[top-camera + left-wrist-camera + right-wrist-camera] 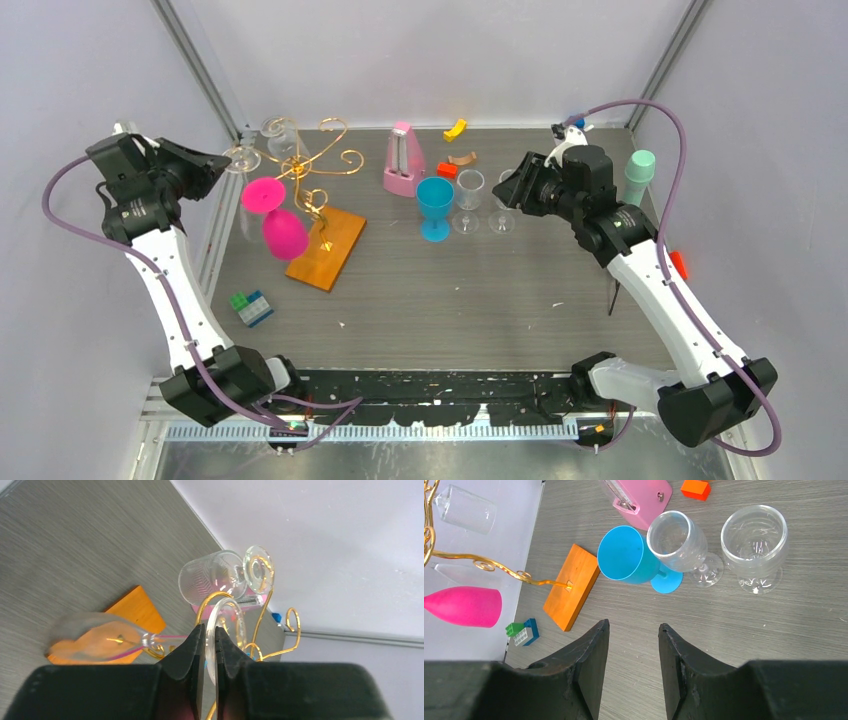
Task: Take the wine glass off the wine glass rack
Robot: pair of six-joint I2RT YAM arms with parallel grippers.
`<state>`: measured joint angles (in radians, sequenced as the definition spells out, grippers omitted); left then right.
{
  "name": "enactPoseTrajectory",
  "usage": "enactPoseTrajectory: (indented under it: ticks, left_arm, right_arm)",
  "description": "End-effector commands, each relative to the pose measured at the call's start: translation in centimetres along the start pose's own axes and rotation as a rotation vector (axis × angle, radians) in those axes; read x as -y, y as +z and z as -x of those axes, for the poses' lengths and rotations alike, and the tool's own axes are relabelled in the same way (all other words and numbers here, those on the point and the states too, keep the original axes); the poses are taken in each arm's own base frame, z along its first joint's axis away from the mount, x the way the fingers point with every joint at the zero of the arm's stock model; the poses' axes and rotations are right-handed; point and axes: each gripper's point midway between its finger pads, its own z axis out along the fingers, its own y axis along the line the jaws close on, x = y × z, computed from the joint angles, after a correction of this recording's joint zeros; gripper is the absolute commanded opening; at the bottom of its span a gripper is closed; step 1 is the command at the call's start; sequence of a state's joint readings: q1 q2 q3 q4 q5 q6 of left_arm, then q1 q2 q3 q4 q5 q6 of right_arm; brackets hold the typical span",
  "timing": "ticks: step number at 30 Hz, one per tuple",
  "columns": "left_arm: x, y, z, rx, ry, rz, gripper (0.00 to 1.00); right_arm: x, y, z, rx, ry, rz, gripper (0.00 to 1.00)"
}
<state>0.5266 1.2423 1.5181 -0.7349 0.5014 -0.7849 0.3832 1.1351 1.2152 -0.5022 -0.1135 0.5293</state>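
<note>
Your left gripper (210,640) is clamping the foot of the clear wine glass (100,637), which is hanging (bowl downward) on the wine glass rack (335,255); your right gripper (634,626) is hovering, fingers apart.

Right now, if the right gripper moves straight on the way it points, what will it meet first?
Most likely the turquoise-blue plastic goblet, which stands in line with the gap of the open right gripper. Depth is unclear; it may reach the grey table just before it.
</note>
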Motion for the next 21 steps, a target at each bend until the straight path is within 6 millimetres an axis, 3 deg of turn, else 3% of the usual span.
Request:
enactPoseTrajectory:
  ticks: [1, 5, 16, 21]
  left_arm:
    - [2.6, -1.4, 1.2, 0.051, 0.018, -0.097, 0.08]
    - [2.9, -1.7, 1.7, 0.075, 0.02, -0.102, 0.0]
    - [6.1, -2.7, 3.1, 0.134, 0.004, -0.24, 0.0]
    - [6.0, -2.2, 3.5, 0.141, -0.012, -0.244, 0.0]
  right_arm:
    - [-0.9, -0.7, 1.7, 0.067, -0.012, 0.026, 0.47]
    - [-0.9, -0.9, 1.8, 0.071, -0.012, 0.025, 0.47]
    - [-0.6, -1.0, 1.7, 0.073, -0.006, 0.017, 0.47]
    - [-0.7, -1.1, 1.8, 0.079, -0.004, 0.016, 0.47]
